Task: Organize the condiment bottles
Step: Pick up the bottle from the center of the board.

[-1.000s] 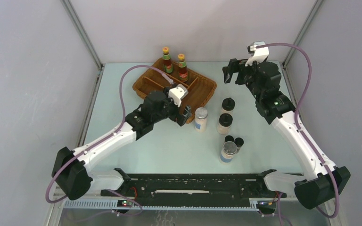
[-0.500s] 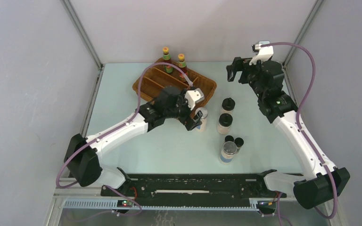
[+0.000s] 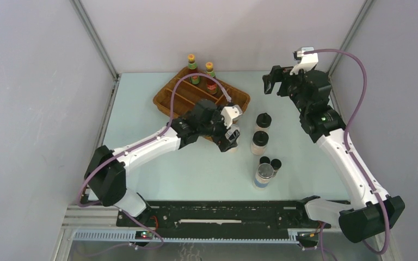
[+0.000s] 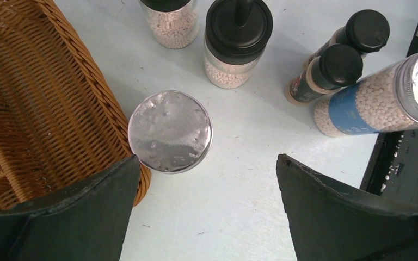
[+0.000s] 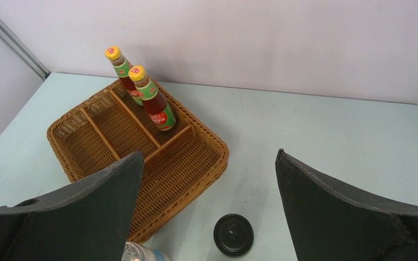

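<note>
Though hidden overhead, 1 silver-lidded jar (image 4: pixel 170 131) stands beside wicker tray (image 4: pixel 43 98).

Bright even light, soft shadows on desk (image 4: pixel 239 179), mild glare on silver lid (image 4: pixel 170 131) by left tool (image 4: pixel 207 163), all sharp.

Wicker tray (image 4: pixel 43 98) hems the silver-lidded jar (image 4: pixel 170 131) on one side; bare table (image 4: pixel 239 179) opposite

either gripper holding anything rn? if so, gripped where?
Nothing is held. The left gripper is open above the silver-lidded jar, not closed on it. The right gripper is open and empty.
</note>
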